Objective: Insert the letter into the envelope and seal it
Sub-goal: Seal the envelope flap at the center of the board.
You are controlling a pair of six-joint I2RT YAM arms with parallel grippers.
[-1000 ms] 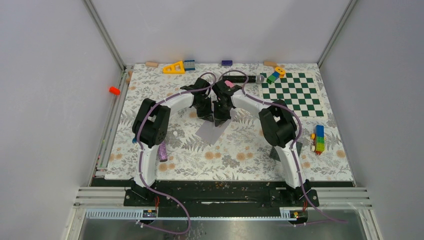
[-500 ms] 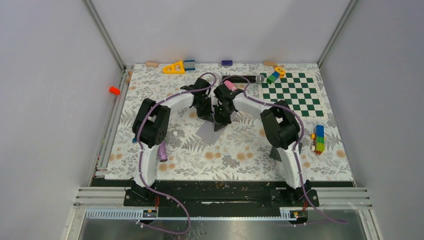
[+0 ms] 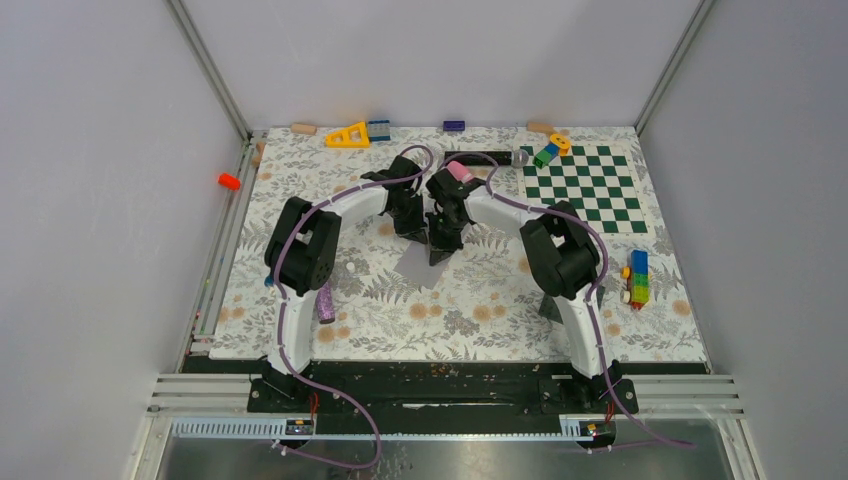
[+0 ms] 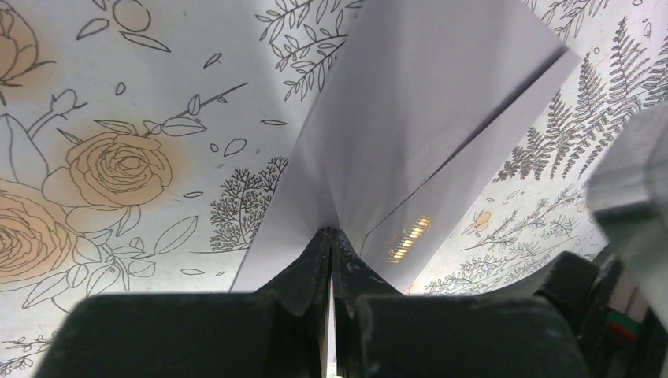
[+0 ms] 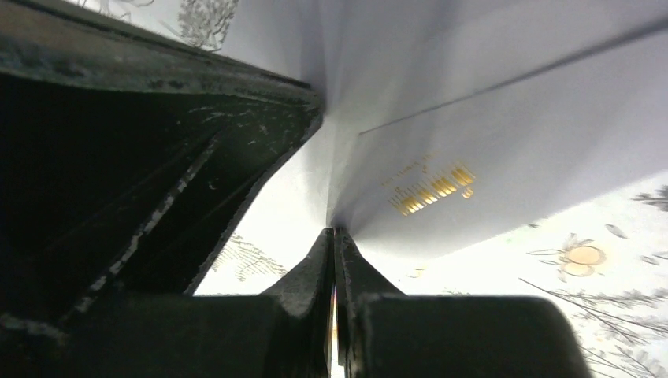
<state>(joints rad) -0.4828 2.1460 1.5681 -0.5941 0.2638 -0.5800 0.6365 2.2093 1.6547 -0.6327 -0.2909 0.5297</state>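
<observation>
Two contacts on envelope [image 4: 425, 118]: left gripper [image 4: 331, 235] and right gripper [image 5: 334, 233], each shut and pressing on its face. Envelope near table [image 3: 470, 320] centre. Likely light, thin, floppy, easily creased; hold by edges. Letter unseen.

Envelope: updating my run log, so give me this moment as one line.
left gripper: shut, pressing on envelope face | right gripper: shut, pressing on same envelope | letter: not visible
</observation>
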